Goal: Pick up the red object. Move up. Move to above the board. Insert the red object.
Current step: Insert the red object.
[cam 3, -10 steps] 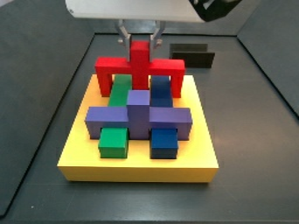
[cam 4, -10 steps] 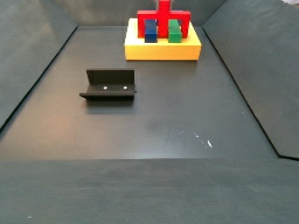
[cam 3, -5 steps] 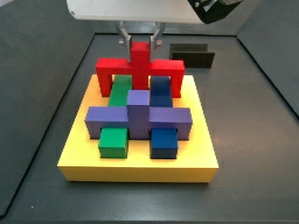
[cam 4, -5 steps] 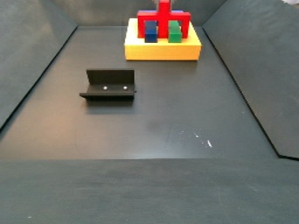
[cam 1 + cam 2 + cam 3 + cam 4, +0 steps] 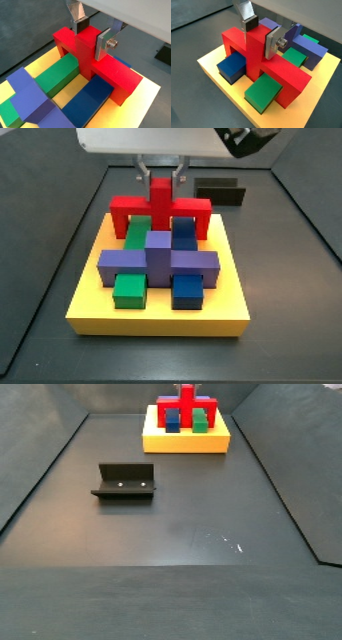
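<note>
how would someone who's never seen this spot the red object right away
Find the board, the big yellow slab. At its far edge the gripper grips the red object by its upright stem. It is the only red piece, a wide bar with prongs straddling green and blue blocks, behind the purple cross.

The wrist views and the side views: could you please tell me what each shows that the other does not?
Only the wrist views show up close the fingers pressing the upright stem of the red object. Only the side views show the whole board, the fixture in full and the floor around them. Both show the hand shut on the red object, standing at one end of the board.
</note>
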Controlling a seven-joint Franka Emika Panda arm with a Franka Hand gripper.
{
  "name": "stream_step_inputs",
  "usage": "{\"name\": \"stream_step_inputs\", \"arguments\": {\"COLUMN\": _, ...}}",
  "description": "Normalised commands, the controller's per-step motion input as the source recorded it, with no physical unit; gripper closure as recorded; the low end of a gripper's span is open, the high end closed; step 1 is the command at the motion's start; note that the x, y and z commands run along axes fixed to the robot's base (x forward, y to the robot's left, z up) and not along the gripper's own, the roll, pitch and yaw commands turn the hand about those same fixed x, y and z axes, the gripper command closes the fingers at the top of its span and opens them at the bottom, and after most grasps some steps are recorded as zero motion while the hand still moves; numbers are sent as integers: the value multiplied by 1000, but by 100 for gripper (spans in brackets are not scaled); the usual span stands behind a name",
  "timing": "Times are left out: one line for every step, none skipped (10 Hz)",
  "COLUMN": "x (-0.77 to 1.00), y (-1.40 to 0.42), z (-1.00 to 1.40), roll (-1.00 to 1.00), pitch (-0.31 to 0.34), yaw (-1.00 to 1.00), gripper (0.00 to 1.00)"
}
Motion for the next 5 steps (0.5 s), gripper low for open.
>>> {"name": "stream_step_inputs", "arguments": {"x": 0, "y": 9, "z": -440, "roll": 6, "pitch": -47, "yaw": 0, "gripper": 100}}
{"name": "stream_step_inputs", "arguments": {"x": 37, "y": 20, "z": -471, "roll": 0, "pitch": -31, "yaw": 0, "gripper": 100}}
{"name": "stream_step_inputs", "arguments": {"x": 0, "y": 3, "z": -431, "roll": 0, "pitch": -33, "yaw": 0, "gripper": 100}}
{"name": "stream_step_inputs", "arguments": {"x": 0, "y": 14, "z": -354, "roll": 0, "pitch": -26, "yaw": 0, "gripper": 100}}
{"name": "stream_step_inputs", "arguments": {"x": 0, "y": 0, "z": 0, "roll": 0, "pitch": 0, "yaw": 0, "gripper": 100}}
